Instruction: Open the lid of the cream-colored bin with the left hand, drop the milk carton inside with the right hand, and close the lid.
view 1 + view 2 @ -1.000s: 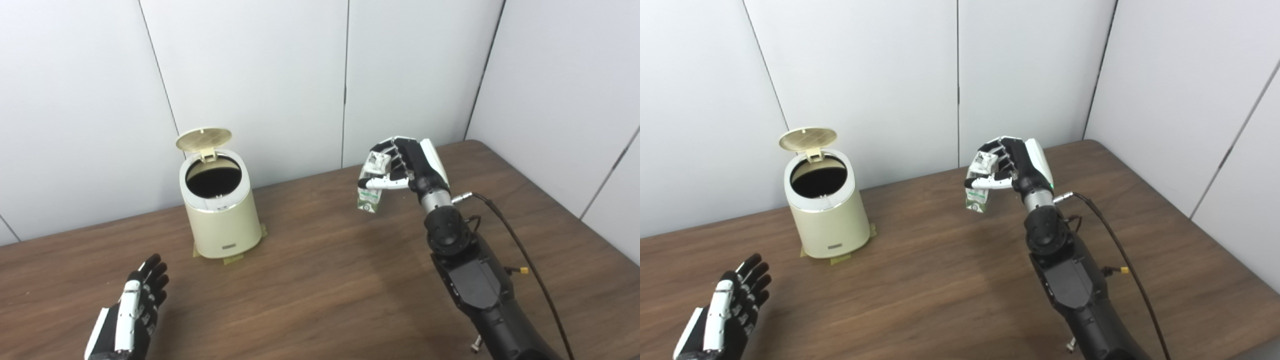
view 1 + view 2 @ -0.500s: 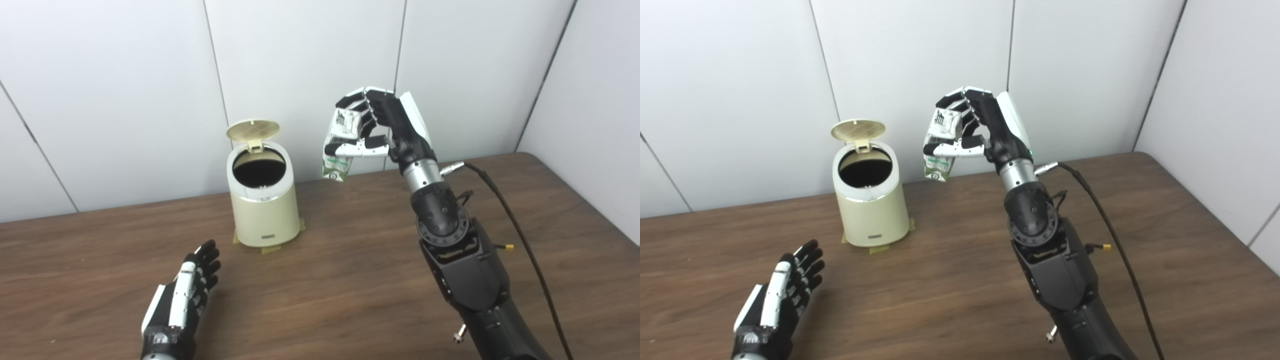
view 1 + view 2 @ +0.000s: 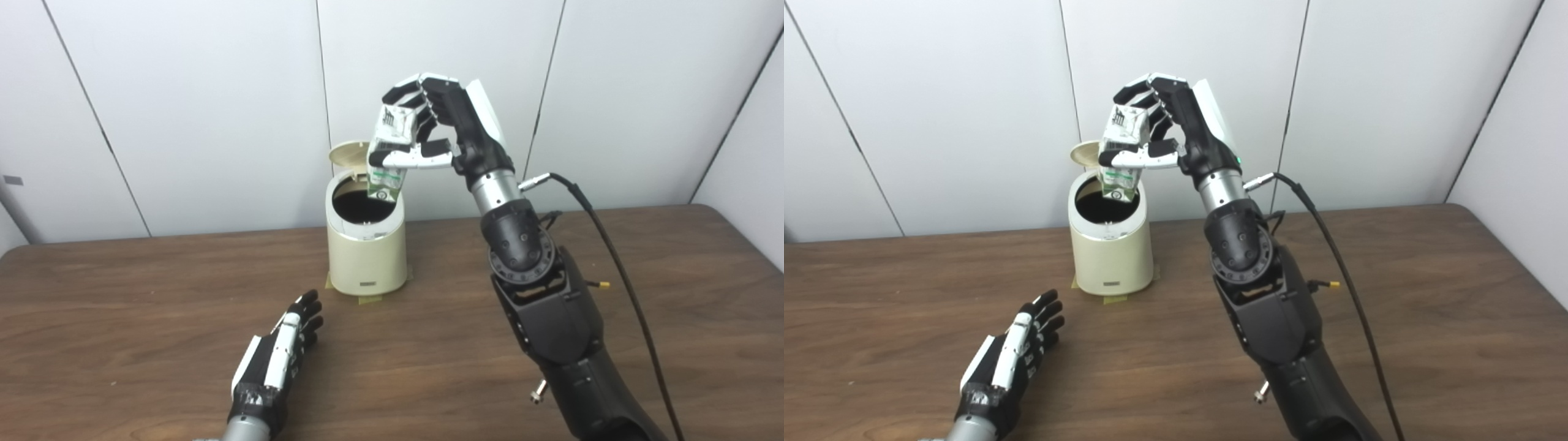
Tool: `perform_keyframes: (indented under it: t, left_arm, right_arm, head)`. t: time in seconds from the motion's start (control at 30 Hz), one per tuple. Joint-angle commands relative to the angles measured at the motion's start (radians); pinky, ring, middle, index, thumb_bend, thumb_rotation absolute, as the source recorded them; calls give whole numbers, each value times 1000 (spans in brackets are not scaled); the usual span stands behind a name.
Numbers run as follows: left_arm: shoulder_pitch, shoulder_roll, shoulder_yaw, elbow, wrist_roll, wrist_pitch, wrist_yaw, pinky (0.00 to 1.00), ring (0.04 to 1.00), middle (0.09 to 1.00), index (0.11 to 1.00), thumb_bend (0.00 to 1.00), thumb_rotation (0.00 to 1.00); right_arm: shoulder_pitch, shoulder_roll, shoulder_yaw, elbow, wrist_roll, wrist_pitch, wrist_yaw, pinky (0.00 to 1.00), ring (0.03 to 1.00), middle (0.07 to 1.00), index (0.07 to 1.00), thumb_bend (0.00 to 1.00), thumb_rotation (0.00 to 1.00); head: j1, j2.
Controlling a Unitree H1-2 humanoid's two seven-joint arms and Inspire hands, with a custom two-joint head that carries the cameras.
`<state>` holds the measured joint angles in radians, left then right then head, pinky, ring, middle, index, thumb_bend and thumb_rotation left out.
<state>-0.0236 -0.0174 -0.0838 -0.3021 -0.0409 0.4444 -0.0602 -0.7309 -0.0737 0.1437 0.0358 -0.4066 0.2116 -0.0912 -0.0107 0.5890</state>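
Observation:
The cream-colored bin (image 3: 366,257) stands on the brown table with its lid (image 3: 344,153) tipped up at the back, showing the dark opening. My right hand (image 3: 438,131) is shut on the small white and green milk carton (image 3: 389,160) and holds it upright in the air just above the right part of the bin's opening. The carton's lower end overlaps the rim in the picture. My left hand (image 3: 277,358) rests low over the table in front of the bin, fingers stretched out and apart, holding nothing.
Yellowish tape patches (image 3: 367,299) show under the bin's base. White wall panels stand close behind the bin. A black cable (image 3: 618,257) runs from my right wrist down along the forearm. The table's right corner (image 3: 729,233) lies at the far right.
The camera has swung left, so the whole picture shifted. My right hand has carried the carton up and leftward from the table's middle to above the bin's opening. The left hand stays open.

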Motion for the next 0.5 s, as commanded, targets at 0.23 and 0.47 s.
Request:
perform_keyframes:
  t: [0.23, 0.47]
  left_arm:
    - [-9, -41, -4, -10, 15, -52, 27, 969, 946, 945, 934, 428, 1000]
    - [-3, -53, -5, -14, 13, -50, 31, 971, 948, 947, 937, 434, 1000]
  right_arm:
    - [-97, 66, -29, 200, 2, -202, -149, 320, 366, 484, 545, 511, 0]
    - [-125, 84, -42, 306, 8, -233, -204, 316, 366, 488, 548, 510, 0]
  head:
    - [28, -14]
    - [39, -11]
